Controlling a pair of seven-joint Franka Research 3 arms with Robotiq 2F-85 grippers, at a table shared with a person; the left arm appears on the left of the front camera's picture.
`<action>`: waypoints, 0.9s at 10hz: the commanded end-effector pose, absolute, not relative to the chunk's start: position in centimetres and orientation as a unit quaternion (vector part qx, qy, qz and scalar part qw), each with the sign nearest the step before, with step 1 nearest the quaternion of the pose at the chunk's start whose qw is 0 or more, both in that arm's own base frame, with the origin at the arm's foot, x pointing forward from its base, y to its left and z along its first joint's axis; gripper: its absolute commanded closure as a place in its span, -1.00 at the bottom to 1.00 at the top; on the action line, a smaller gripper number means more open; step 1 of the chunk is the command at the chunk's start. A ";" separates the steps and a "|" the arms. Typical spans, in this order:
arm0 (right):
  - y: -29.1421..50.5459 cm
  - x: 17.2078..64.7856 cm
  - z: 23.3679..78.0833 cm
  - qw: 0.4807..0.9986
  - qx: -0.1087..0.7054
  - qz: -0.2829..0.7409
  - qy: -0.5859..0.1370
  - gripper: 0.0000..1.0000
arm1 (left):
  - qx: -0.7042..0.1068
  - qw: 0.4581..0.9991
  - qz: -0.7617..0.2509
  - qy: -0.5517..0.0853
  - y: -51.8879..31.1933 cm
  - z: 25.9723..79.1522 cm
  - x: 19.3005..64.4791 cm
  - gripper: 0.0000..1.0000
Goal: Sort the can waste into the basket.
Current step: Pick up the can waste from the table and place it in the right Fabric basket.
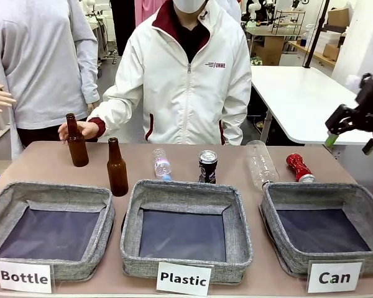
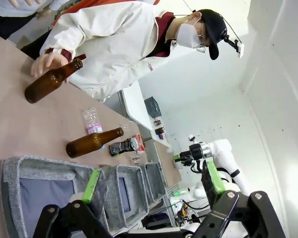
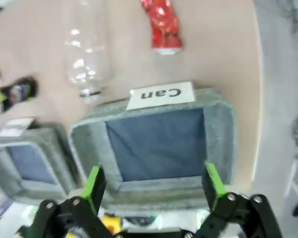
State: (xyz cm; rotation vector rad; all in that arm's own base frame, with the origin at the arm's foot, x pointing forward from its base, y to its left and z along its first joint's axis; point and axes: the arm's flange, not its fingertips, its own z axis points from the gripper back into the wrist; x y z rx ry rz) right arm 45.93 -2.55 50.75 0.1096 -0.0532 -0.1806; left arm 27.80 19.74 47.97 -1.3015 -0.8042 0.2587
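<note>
A crushed shiny red can point(image 1: 298, 167) point(image 3: 161, 22) lies on the table just behind the "Can" basket point(image 1: 317, 189) point(image 3: 223, 139). Farther left, a black can point(image 1: 207, 166) point(image 3: 15, 91) stands upright behind the middle basket. My right gripper point(image 1: 349, 144) point(image 3: 154, 182) hovers open and holding nothing, high above the "Can" basket. The left wrist view has my left gripper point(image 2: 151, 181) open and holding nothing above the baskets, with the black can point(image 2: 123, 146) and red can point(image 2: 138, 144) far off.
Baskets labelled "Plastic" point(image 1: 186, 186) and "Bottle" point(image 1: 50, 191) stand left of the "Can" one. A clear bottle point(image 1: 261, 162) lies beside the red can; a small one point(image 1: 162, 165) is left of the black can. A person's hand point(image 1: 74, 129) holds one of two brown bottles point(image 1: 117, 167).
</note>
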 end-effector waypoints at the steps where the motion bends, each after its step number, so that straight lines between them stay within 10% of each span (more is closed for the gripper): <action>1: -2.0 50.6 51.1 0.996 0.003 -0.086 0.019 -1.00 | -0.589 0.707 0.107 -0.376 19.8 48.1 27.9 -1.00; 9: -1.7 53.9 45.7 0.995 0.014 -0.100 -0.026 -1.00 | -0.588 0.714 0.116 -0.363 19.8 48.0 27.8 -1.00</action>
